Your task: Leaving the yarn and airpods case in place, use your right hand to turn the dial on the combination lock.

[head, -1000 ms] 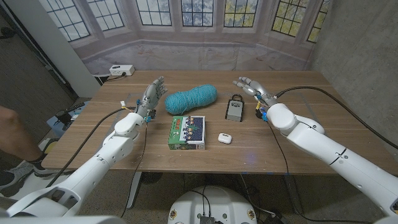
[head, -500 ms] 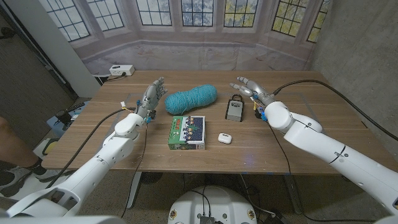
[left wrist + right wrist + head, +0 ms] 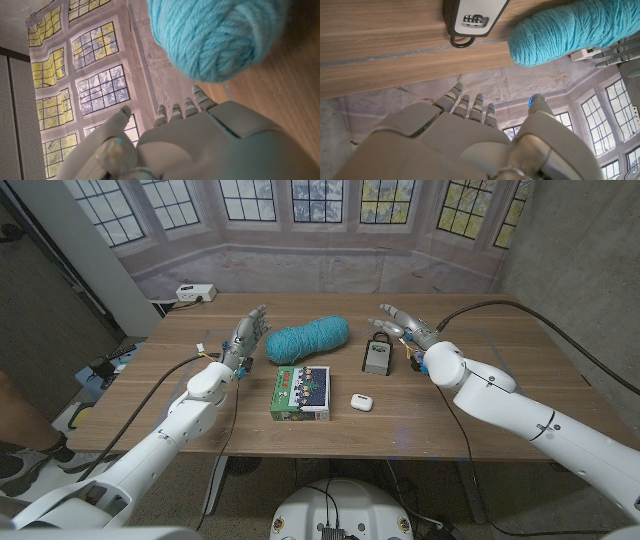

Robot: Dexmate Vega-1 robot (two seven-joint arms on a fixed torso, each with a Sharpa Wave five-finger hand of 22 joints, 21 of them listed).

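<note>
Over the last second the right hand (image 3: 403, 321) has moved only slightly, staying just beside the lock's shackle end, not yet touching it. Its fingers are spread and hold nothing, which suits an approach: it seems to be lining up over the lock before lowering onto the dial. In the right wrist view the lock's dial row (image 3: 475, 20) faces up, so the fingers should be able to reach it from above.

The lock lies flat near the table's middle, right of the yarn (image 3: 307, 339) and on the far side of the airpods case (image 3: 361, 402). Both sit apart from the lock, so a careful reach need not disturb them. A game box (image 3: 301, 391) lies left of the case.

The left hand (image 3: 247, 332) waits left of the yarn, fingers apart and empty, out of the way.
</note>
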